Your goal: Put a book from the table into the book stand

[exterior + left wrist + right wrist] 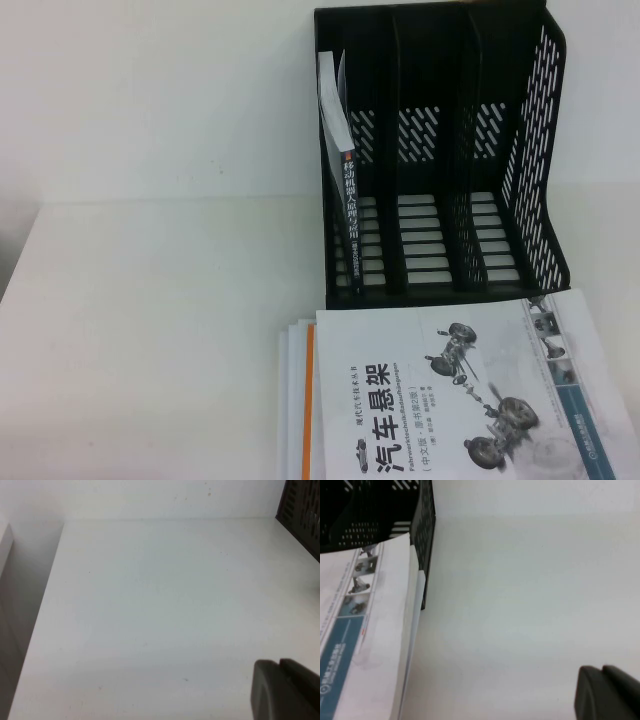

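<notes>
From the high camera, the plain white flat table (pixel 150 330) carries a black plastic three-slot book stand (pixel 545 150) with a slotted back and perforated sloping side walls, set toward the far right. A black-spined book with white lettering and a small orange mark (pixel 348 215) stands upright in the stand's left slot, with white pages showing above its spine. The middle and right slots hold nothing. Just in front of the stand lies the large white-covered paperback book (pixel 450 390), printed with grey car-suspension drawings and a bold black Chinese title. It rests flat on top of a small stack, with its far edge touching or nearly touching the stand's front. An orange-striped white cover (pixel 309 400) peeks out from under its left edge. Neither arm appears in this view.

In the left wrist view, only a dark grey corner of the left gripper (pixel 285 690) shows above bare white tabletop (pixel 150 605); it touches nothing visible, and I cannot tell how wide it stands. A black corner of the stand (pixel 302 510) sits at the frame's edge, well apart from the gripper.

In the right wrist view, a similar dark grey piece of the right gripper (pixel 607 692) hangs over empty table (pixel 530 605), holding nothing visible; its opening cannot be judged. The paperback's front cover (pixel 375 630), with a blue band, lies against the stand's perforated wall (pixel 422 525), well away from this gripper.
</notes>
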